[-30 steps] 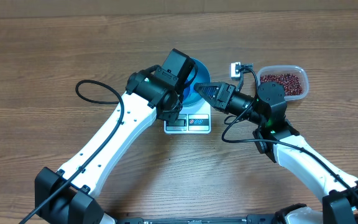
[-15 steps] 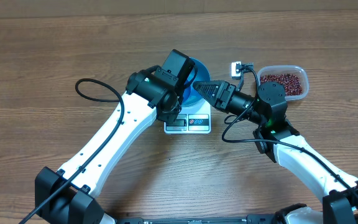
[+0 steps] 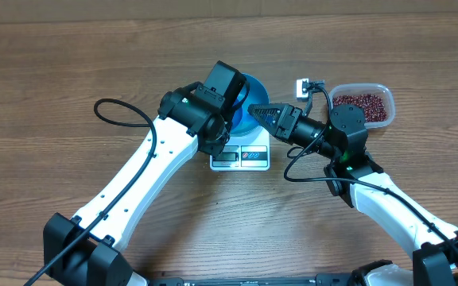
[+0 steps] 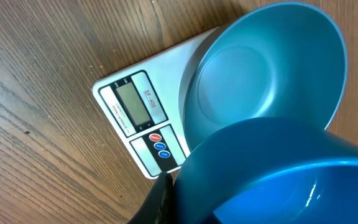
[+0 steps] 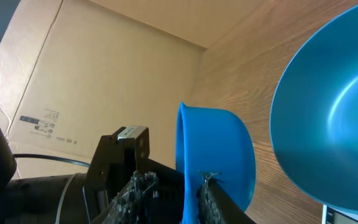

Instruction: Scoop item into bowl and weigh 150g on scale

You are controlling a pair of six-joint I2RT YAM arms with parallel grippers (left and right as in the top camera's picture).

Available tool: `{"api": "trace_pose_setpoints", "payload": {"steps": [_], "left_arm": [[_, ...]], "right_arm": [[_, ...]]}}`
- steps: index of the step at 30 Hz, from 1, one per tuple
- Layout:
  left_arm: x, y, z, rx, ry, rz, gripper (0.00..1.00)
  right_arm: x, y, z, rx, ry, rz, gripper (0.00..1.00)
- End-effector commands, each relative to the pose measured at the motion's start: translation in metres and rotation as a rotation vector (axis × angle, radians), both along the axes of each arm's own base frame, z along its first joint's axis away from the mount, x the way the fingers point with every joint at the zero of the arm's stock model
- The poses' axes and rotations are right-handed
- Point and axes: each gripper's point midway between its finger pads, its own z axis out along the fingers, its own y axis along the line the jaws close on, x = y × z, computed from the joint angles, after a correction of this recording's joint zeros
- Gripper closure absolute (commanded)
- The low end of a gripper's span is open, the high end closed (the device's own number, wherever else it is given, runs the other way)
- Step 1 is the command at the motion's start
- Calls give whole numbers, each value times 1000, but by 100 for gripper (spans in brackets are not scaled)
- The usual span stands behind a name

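- Sitting on the wood-grain table (image 3: 54,79), the flat white square scale (image 4: 166,68) has a label strip along one edge. The small print beside the grey display window (image 4: 132,106) looks like "SF-400".
- Below the window are one red round button (image 4: 155,138) and two blue ones, their symbols too small to read.
- The teal-blue bowl (image 4: 253,81) rests on the scale's platform. It is smooth, round and deep, with a flat circular base inside.
- The dark red-brown beans (image 3: 362,103) lie as a loose heap in a clear rectangular plastic tub (image 3: 390,103), to the right of the scale and apart from the bowl.
- The right fingers (image 5: 222,202), black and ridged, are parted around the wall of a glossy blue plastic cup (image 5: 219,143), held just beside the bowl's rim.
- The left fingers (image 4: 157,205) are pressed fully together. Only a dark sliver shows at the bowl's near edge, and I cannot tell whether they pinch anything.
- A cardboard sheet (image 5: 73,74) behind bears printed stickers, which are illegible.
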Motion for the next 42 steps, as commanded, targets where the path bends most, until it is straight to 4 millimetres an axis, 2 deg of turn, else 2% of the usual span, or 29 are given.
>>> {"api": "trace_pose_setpoints", "payload": {"steps": [1,12,21,25,35,37,39,42], "left_arm": [[8,1,3,12,-30,-8,96],[10,1,4,6,-37,-1,96],[10,1,4,6,-36,-1,96],[10,1,4,6,-37,-1,96],[10,1,4,6,-36,-1,95],[10,1,4,6,-37,-1,61],[10,1,4,6,-37,-1,2],[10,1,4,6,-36,-1,0]], "right_arm": [[1,2,11,7,-32,5,72],[1,2,11,7,-32,5,72],[1,2,11,7,-32,6,91],[1,2,11,7,-32,6,96],[1,2,10,6,-29,6,96],[1,2,10,6,-29,6,96],[1,2,10,6,-29,6,96],[1,2,10,6,-28,6,96]]}}
